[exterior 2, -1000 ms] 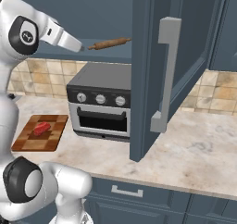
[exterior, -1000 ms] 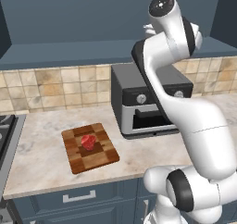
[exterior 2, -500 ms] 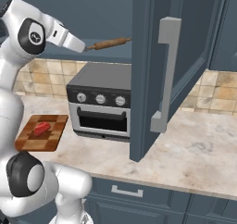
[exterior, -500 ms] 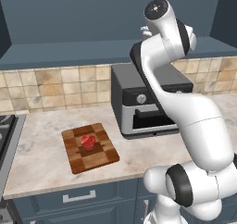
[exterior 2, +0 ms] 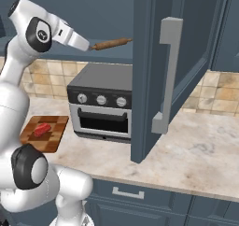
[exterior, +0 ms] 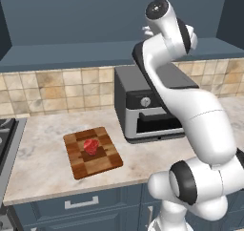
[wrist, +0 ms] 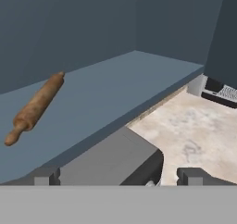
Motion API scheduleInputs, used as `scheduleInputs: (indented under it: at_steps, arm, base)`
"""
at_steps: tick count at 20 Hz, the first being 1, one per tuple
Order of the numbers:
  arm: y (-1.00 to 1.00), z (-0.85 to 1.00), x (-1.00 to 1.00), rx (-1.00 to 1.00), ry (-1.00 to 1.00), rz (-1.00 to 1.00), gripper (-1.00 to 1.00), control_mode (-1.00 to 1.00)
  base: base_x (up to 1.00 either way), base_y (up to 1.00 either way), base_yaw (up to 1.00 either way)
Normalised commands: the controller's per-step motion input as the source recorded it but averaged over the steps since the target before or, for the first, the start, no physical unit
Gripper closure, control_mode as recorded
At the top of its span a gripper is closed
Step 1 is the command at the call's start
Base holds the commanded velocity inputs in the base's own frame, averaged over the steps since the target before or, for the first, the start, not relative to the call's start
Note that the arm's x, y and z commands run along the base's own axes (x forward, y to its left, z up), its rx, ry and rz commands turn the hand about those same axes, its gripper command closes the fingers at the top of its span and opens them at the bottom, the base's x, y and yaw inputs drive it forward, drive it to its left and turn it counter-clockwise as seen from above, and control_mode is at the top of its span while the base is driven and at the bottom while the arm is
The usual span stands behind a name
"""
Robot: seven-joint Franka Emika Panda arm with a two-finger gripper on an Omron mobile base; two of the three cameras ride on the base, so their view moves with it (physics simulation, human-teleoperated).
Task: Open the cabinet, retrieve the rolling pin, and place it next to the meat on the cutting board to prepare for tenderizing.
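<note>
Wooden and slim, the rolling pin (wrist: 34, 107) lies on the floor of the open cabinet (exterior 2: 154, 71), at nine o'clock in the hand view, untouched. Fingers (wrist: 46, 176) stand spread wide and empty. On the marble tabletop (exterior: 47, 173), red meat (exterior: 91, 146) sits mid-cutting board (exterior: 102, 163), at nine o'clock from the toaster oven (exterior: 143, 113).
</note>
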Motion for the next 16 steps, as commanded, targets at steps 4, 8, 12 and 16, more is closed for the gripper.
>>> scheduleInputs:
  at_steps: [4, 8, 12, 16]
  arm:
    - [0.08, -0.04, 0.25, 0.00, 0.00, 0.00, -1.00, -1.00]
    - [0.12, -0.08, 0.25, 0.00, 0.00, 0.00, -1.00, -1.00]
    - [0.10, -0.12, 0.25, 0.00, 0.00, 0.00, -1.00, -1.00]
    - [0.05, -0.10, 0.29, 0.00, 0.00, 0.00, -1.00, -1.00]
  base:
    - [0.00, 0.00, 0.00]
    - [0.00, 0.00, 0.00]
    - [0.00, 0.00, 0.00]
    - [0.00, 0.00, 0.00]
